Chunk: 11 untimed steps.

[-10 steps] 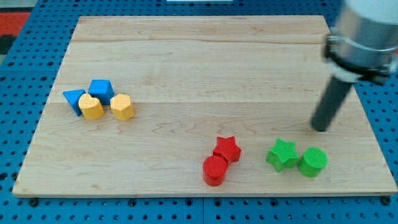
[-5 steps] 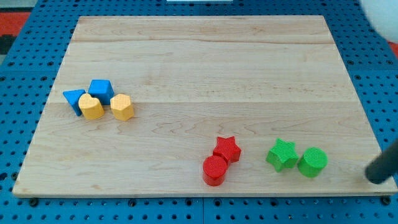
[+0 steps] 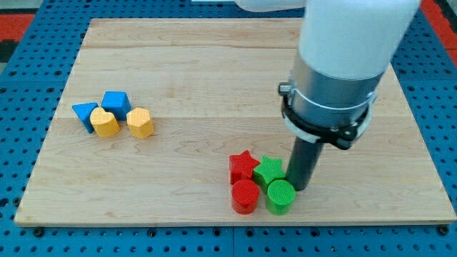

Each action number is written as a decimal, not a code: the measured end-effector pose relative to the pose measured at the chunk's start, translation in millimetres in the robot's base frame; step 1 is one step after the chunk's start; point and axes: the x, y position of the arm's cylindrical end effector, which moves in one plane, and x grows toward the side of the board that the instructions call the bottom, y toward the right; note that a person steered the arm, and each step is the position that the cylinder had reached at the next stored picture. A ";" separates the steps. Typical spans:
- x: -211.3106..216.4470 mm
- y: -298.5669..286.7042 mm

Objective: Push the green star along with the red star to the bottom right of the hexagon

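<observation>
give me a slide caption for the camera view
My tip presses the green star against the red star, far from the yellow hexagon.

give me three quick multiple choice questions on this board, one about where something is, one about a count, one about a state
1. Where is my tip relative to the green star block?
A. at its right side in the view
B. far off by the blue blocks
C. above the yellow hexagon block

2. How many red blocks are on the wooden board?
A. one
B. two
C. four

3. How do the green star block and the red star block stand?
A. stacked
B. side by side, about touching
C. at opposite board edges

Answers: 1 A, the rod ends just right of the green star. 2 B, the red star and a red cylinder block. 3 B, no clear gap shows between them.
</observation>
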 end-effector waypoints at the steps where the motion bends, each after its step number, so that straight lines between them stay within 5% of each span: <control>1: -1.0 -23.1; 9: -5.0 -101.5; 10: -29.7 -60.8; 11: -29.7 59.9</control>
